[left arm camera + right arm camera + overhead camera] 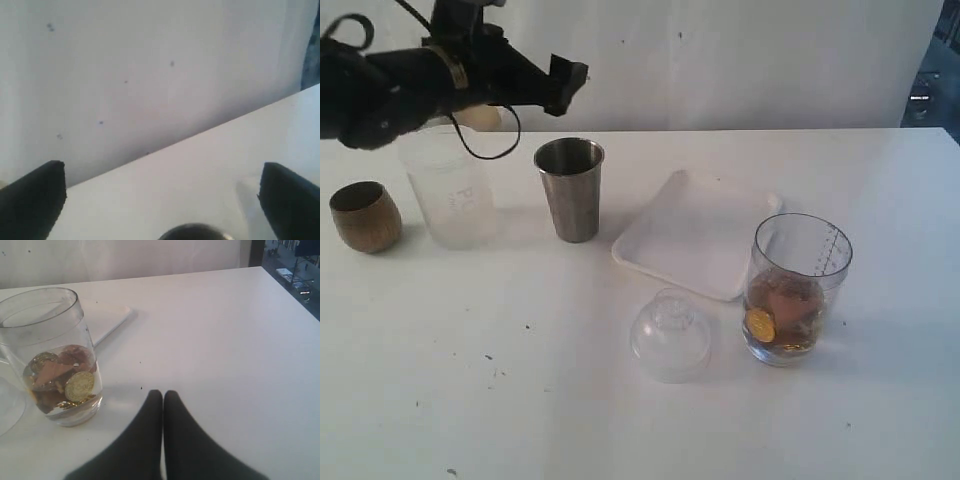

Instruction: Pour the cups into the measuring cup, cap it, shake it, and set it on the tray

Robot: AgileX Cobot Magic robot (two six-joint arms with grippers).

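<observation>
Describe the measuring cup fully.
The measuring cup is a clear plastic cylinder with a printed graduation scale down its side. It stands upright and uncapped on the white table, by a corner of the tray, the dome lid beside it. Its lower part holds brown pieces and gold coin-like discs. The right hand is shut, apart from it.

No word or number can be read here with certainty. The frosted cup (450,190) carries pale lettering (463,200) on its side. The first sign looks like a capital P, but the rest is too faint to tell. The measuring cup (798,285) has a printed scale (832,250) of short dark lines down its clear wall, and any figures beside these lines are too small to read. Inside this cup lies a golden coin (80,386) with a raised pattern, which is too blurred to read.
</observation>
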